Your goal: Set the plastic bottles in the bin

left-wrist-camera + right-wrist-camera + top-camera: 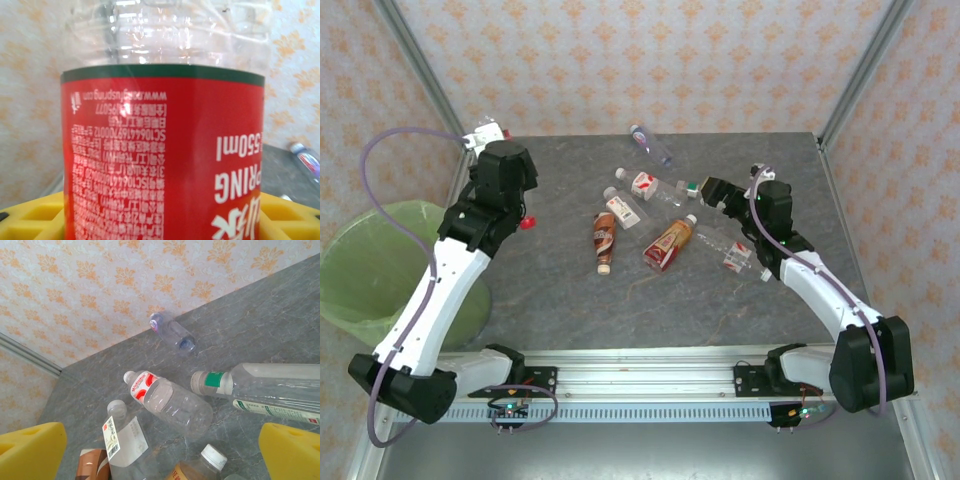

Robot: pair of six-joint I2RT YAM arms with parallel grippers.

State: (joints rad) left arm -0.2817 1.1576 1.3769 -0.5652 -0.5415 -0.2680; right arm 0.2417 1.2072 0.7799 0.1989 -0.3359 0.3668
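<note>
My left gripper (503,172) is shut on a clear plastic bottle (162,150) with a red label, which sits between the yellow pads (35,220). It hangs over the table's left edge, next to the green-lined bin (380,262). The bottle's red cap (527,222) pokes out on one side. My right gripper (712,190) is open above several bottles lying on the table: a red-white one (167,400), a green-labelled one (260,387), a white-labelled one (125,440), a brown one (605,238), an orange one (669,243) and a blue-capped one (651,144).
The bin stands on the floor, left of the grey table (560,300). Metal frame posts (420,70) rise at the table's far corners before a patterned wall. Another clear bottle (735,252) lies under the right forearm.
</note>
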